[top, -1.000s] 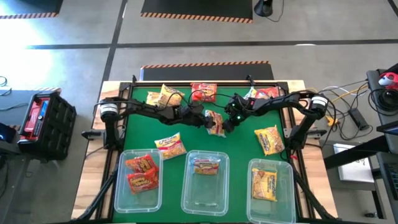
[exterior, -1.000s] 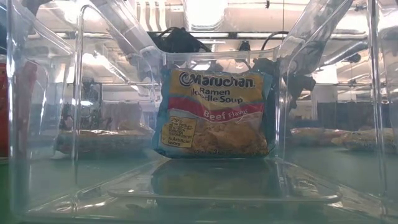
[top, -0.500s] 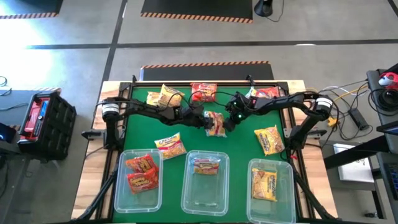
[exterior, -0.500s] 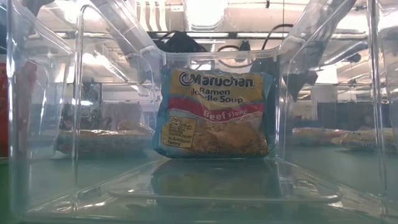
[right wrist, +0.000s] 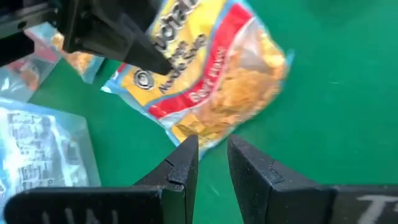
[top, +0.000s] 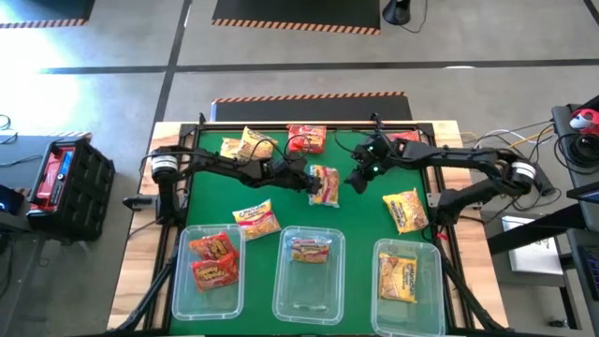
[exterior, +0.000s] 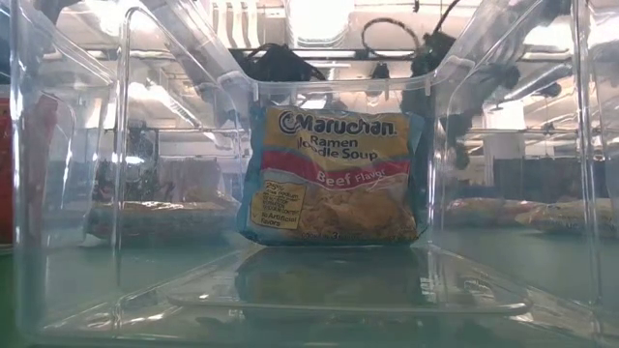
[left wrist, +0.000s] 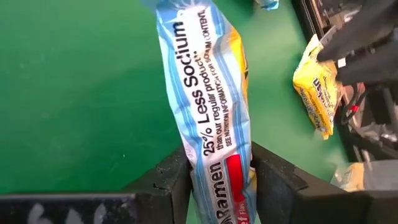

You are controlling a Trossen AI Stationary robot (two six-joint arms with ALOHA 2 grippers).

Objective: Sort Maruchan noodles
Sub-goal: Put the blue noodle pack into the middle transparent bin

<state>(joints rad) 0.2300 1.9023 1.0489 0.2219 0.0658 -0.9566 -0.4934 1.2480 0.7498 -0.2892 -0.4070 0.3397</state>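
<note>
Fingers of the left gripper (left wrist: 217, 186), wide a second ago, have drawn in on a beef noodle packet (left wrist: 208, 106), pinching its lower edge; the packet stands on edge over the green mat (top: 365, 211) at table centre.

Right gripper (right wrist: 211, 165): fingers close together, nothing between them. It has let that packet go and risen, hanging just beside it.

Handover judged complete; the left arm alone carries the packet.

Loose packets on the mat: one yellow (top: 248, 145), two red (top: 307, 138), one yellow near the left tub (top: 256, 218), one yellow at right (top: 404, 210).

Tubs along the near edge: left tub (top: 178, 295), two red packets; middle tub (top: 285, 300), one beef packet; right tub (top: 435, 281), one yellow packet.

Likely destination: the middle tub.
</note>
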